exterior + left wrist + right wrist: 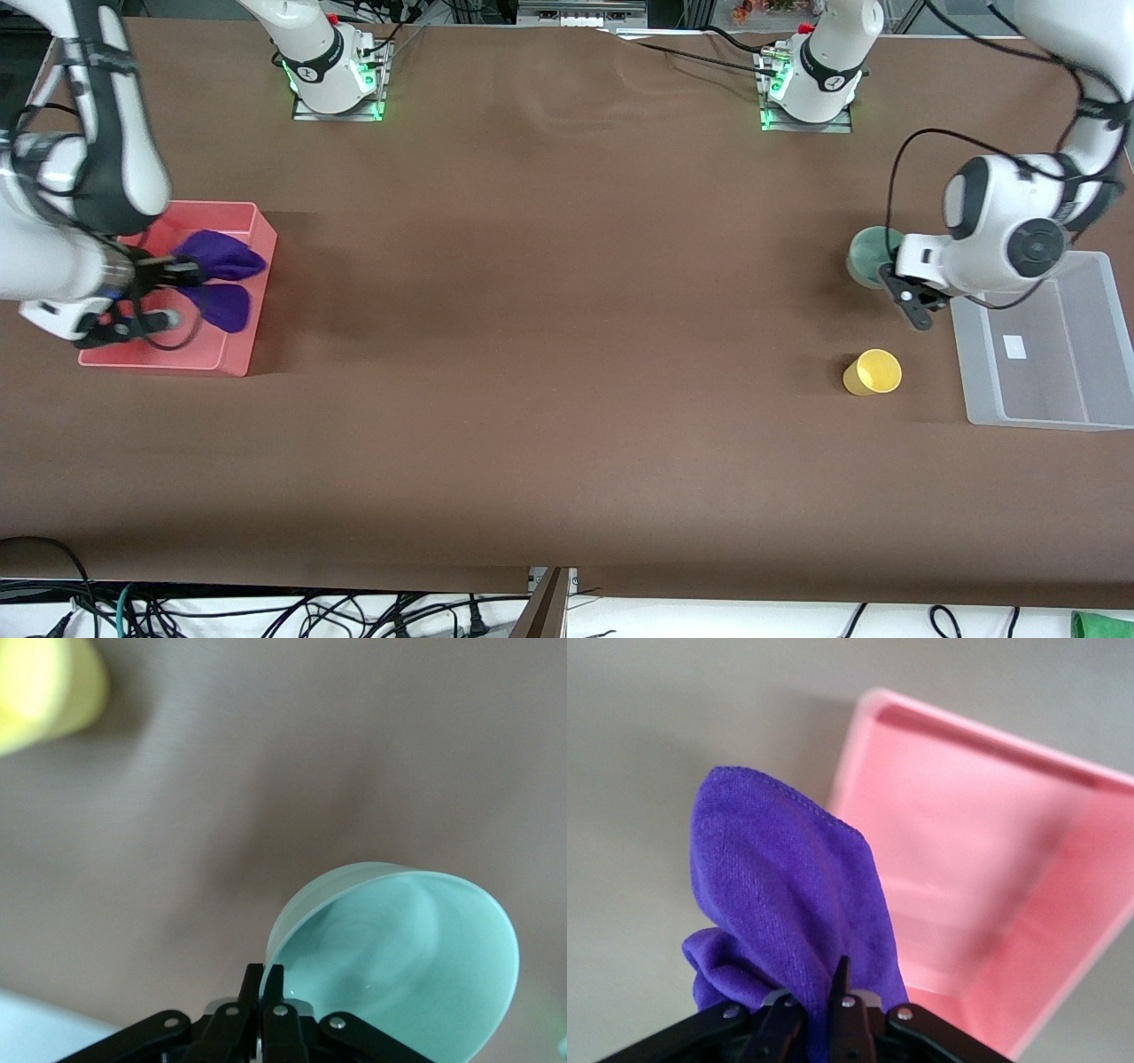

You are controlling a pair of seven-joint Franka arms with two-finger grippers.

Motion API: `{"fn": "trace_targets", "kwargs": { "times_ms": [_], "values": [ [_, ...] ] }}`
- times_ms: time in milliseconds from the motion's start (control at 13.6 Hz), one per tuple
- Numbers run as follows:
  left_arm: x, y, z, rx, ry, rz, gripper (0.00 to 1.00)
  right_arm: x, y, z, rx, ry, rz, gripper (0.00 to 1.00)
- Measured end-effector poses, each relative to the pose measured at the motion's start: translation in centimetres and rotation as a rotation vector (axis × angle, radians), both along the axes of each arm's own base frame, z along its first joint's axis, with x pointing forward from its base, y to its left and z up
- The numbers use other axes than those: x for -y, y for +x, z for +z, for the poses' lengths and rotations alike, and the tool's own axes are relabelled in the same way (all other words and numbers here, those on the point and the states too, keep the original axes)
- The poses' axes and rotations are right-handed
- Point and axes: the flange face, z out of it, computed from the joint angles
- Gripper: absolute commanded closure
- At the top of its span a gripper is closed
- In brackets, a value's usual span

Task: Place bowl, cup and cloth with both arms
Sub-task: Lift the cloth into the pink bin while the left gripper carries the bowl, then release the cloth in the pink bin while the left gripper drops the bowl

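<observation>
What mattered most was how each load sat against its bin; my right gripper (182, 297) was clamped on the soft deep purple fabric cloth (219, 276), which hung over the shallow pink plastic tray (262, 237) at the right arm's end of the brown table (567, 354), so a drop there looked nearly straight down; my left gripper (904, 297) pinched the rim of the small pale mint-green bowl (870, 252), held tilted above the table, with the clear plastic bin (1099, 283) lying at about four o'clock from the bowl in the front view; the plain yellow tumbler cup (873, 371) stood at six o'clock from that gripper, nearer the front camera, untouched.
</observation>
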Motion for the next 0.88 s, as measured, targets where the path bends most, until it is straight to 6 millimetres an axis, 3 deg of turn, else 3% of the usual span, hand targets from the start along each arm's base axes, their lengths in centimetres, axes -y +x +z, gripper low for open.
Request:
{"fn": "trace_targets", "kwargs": {
  "times_ms": [147, 220, 367, 513, 660, 807, 880],
  "values": [
    [-1.5, 2.8, 5.9, 0.026, 0.002, -0.045, 1.00, 4.6, -1.9, -1.4, -0.037, 0.004, -0.027, 1.00],
    [-3.0, 3.7, 7.8, 0.042, 0.001, -0.057, 1.00, 5.9, -2.8, -2.5, -0.047, 0.004, -0.040, 1.00],
    [-8.4, 4.5, 9.3, 0.065, 0.011, -0.064, 1.00, 7.4, -4.5, -5.9, -0.032, -0.002, -0.061, 1.00],
    [-14.1, 5.6, 8.1, 0.068, 0.039, -0.051, 1.00, 8.0, -6.6, -10.2, 0.005, -0.008, -0.066, 1.00],
    [-18.7, 7.5, 4.7, 0.068, 0.035, -0.052, 1.00, 8.1, -8.8, -13.8, 0.022, -0.010, -0.068, 1.00],
    [-21.2, 9.0, -0.2, 0.090, 0.013, -0.066, 1.00, 8.0, -9.8, -15.7, 0.041, -0.014, -0.065, 1.00],
    [-22.0, 9.3, -2.3, 0.108, 0.009, -0.067, 0.98, 7.9, -10.0, -16.2, 0.056, -0.018, -0.061, 0.92]
  ]
}}
